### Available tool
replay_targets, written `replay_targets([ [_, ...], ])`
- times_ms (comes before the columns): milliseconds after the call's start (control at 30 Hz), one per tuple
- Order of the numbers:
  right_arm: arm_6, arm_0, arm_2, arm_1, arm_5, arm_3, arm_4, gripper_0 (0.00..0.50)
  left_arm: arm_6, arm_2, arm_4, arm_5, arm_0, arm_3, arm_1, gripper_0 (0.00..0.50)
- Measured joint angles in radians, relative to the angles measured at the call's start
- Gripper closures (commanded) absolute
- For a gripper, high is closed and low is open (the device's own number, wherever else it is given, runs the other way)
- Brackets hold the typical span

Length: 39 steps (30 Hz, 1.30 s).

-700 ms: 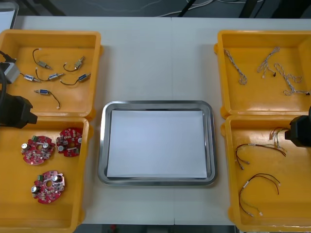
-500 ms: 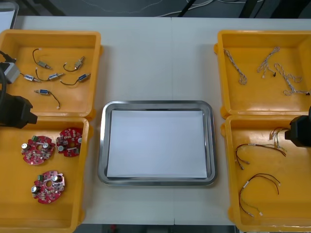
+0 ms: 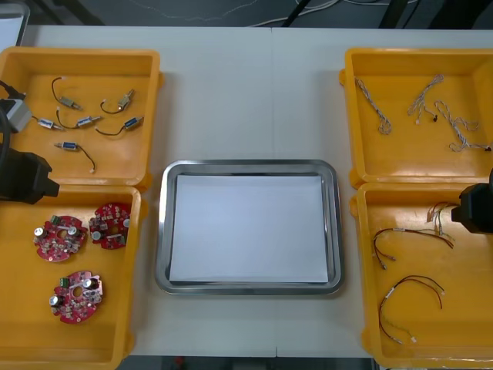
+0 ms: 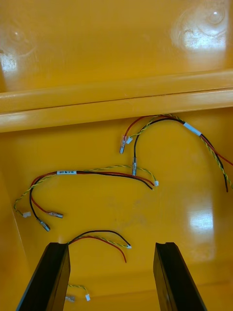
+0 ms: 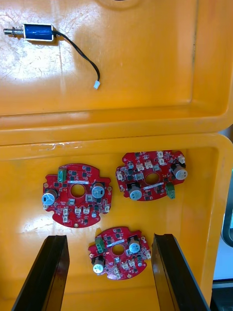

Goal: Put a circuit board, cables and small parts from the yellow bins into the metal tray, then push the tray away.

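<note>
Three round red circuit boards lie in the near left yellow bin [image 3: 15, 324]: one [image 3: 59, 237], a second [image 3: 110, 225] and a third [image 3: 75, 295]. My left gripper [image 5: 109, 238] hangs open above that bin, its fingers [image 5: 51, 272] either side of the nearest board [image 5: 119, 252]. My right gripper [image 4: 111, 245] is open over the near right bin [image 3: 462, 347], above a red, yellow and black cable [image 4: 99, 238]. Two more such cables [image 4: 92, 174] [image 4: 179, 129] lie beyond. The metal tray [image 3: 250, 164], white inside, sits between the bins with nothing in it.
The far left bin [image 3: 146, 62] holds several small metal parts [image 3: 77, 122] with black leads; one part [image 5: 38, 32] lies beyond the bin wall from the left fingers. The far right bin [image 3: 354, 62] holds twisted cables [image 3: 377, 112]. Bare table stretches beyond the tray.
</note>
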<state>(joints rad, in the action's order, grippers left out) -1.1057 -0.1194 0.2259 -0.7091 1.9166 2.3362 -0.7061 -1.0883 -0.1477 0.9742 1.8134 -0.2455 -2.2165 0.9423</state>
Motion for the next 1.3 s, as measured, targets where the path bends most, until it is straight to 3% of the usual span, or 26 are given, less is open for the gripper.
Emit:
replay_targets([
  [1300,0.0,0.0,0.0,0.0,0.0,0.0,0.0,0.0,0.0,0.0,0.0,0.0,0.0,0.0,0.0,0.0],
])
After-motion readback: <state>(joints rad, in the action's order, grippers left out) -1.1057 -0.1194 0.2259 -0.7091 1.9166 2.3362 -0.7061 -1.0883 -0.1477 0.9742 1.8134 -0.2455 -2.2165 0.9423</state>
